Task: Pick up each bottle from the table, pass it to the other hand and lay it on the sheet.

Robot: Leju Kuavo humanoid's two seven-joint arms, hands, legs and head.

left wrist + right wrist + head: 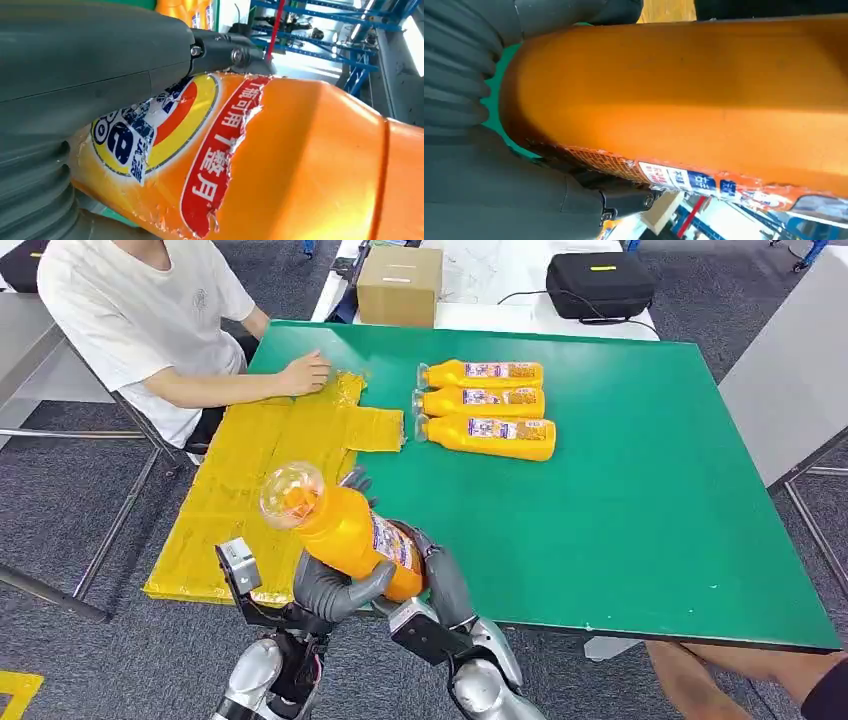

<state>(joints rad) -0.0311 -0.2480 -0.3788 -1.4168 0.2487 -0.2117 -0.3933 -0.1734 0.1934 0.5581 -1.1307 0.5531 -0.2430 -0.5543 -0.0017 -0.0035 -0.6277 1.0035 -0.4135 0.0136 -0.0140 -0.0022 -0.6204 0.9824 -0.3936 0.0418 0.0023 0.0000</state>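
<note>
The handover looks to be under way: both the left hand (335,585) and the right hand (445,580) have fingers wrapped round one orange bottle (345,530), held tilted in the air just off the near edge of the green table (650,520), beside the yellow sheet (250,480). No bottle lies on that sheet yet. Three bottles (485,410) lie side by side farther back on the table, right of the sheet; all seem full of orange liquid. A person's hand (305,373) rests on the sheet's far end.

The left robot hand (85,65) grips an orange bottle (300,160) by its labelled body; blue racking (345,30) stands at one o'clock.
</note>
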